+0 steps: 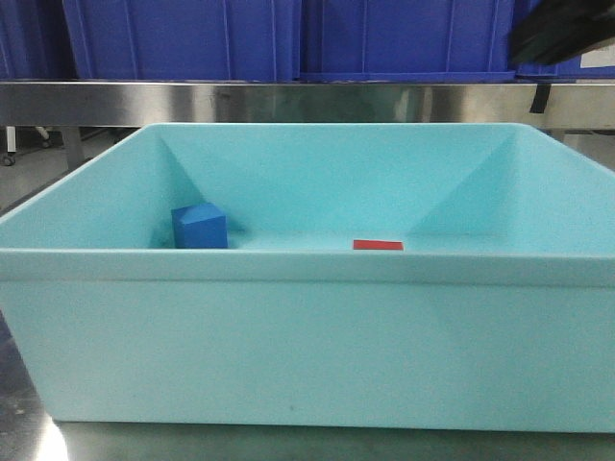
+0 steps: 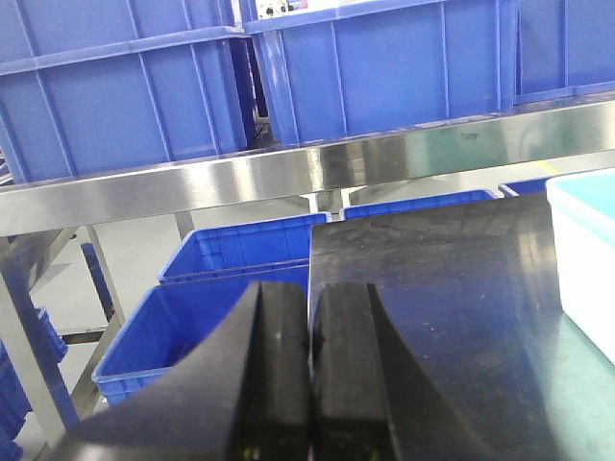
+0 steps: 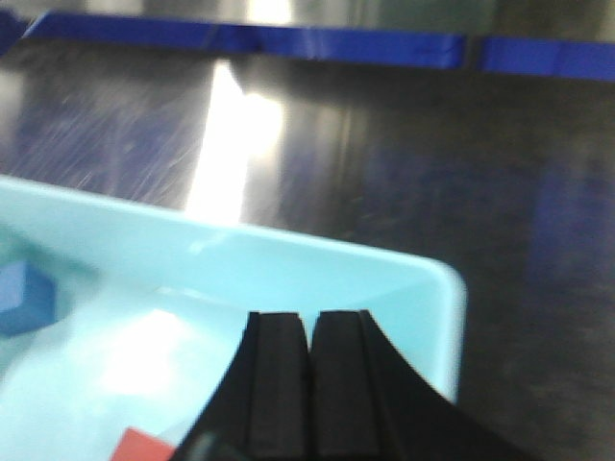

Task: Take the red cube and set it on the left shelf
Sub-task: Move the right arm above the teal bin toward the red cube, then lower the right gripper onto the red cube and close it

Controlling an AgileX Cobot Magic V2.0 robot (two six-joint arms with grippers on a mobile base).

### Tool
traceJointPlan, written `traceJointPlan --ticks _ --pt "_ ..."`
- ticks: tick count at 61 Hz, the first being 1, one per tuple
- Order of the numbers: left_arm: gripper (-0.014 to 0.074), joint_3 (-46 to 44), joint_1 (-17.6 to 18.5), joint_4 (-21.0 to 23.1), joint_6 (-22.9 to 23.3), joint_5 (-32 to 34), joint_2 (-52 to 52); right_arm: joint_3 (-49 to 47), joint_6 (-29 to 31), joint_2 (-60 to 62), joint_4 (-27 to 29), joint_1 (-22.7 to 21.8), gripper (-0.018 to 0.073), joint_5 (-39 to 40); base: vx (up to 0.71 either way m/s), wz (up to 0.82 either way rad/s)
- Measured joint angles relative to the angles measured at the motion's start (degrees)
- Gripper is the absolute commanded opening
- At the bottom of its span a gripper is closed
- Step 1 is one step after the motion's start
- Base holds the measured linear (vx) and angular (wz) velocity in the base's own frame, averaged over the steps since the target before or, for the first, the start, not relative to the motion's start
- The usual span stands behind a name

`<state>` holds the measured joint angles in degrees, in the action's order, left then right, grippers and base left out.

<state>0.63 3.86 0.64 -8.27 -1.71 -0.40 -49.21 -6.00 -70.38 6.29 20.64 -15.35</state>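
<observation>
Across the back of my front feed runs the left shelf (image 1: pixel 288 101), its brushed steel rail carrying a row of deep-blue crates (image 1: pixel 183 38); the left wrist camera shows more crates on the floor beneath it. In front of the shelf, on the dark steel table (image 2: pixel 452 288), sits the pale turquoise tub (image 1: pixel 288 336), which fills most of the front view. The left gripper (image 2: pixel 309 384) hangs off the tub's side over the table edge, its two black pads pressed together with nothing between them. The right gripper (image 3: pixel 307 384) hovers above the tub's corner, its pads likewise closed against each other and holding nothing. On the tub floor to the left stands the blue cube (image 1: pixel 200 228), turned edge-on to me. The red cube (image 1: pixel 378 245) lies flat on the tub floor right of centre, well apart from the blue one; from the right wrist I see only a corner of it, low and left of the fingers.
</observation>
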Motion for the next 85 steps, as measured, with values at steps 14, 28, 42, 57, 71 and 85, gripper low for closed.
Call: traceJointPlan --ticks 14,28,42,57,71,85 --pt "0.0106 0.0 0.0 0.0 0.0 0.0 0.0 -2.3 0.0 -7.4 0.1 7.0 0.0057 0.1 0.01 -0.04" --pt "0.0106 0.0 0.0 0.0 0.0 0.0 0.0 -3.7 0.0 -11.8 0.1 11.3 0.0168 0.5 0.00 0.03" --pt "0.0106 0.0 0.0 0.0 0.0 0.0 0.0 -5.5 0.0 -14.5 0.2 13.2 0.0638 0.0 -0.01 0.03" --pt "0.0106 0.0 0.0 0.0 0.0 0.0 0.0 -6.6 0.0 -16.6 0.2 13.3 0.0604 -5.1 0.00 0.00" --pt "0.0106 0.0 0.0 0.0 0.0 0.0 0.0 -6.6 0.0 -17.4 0.2 13.3 0.0604 -6.1 0.00 0.00" --pt "0.0106 0.0 0.0 0.0 0.0 0.0 0.0 -6.6 0.0 -17.5 0.2 13.3 0.0604 -6.2 0.00 0.00"
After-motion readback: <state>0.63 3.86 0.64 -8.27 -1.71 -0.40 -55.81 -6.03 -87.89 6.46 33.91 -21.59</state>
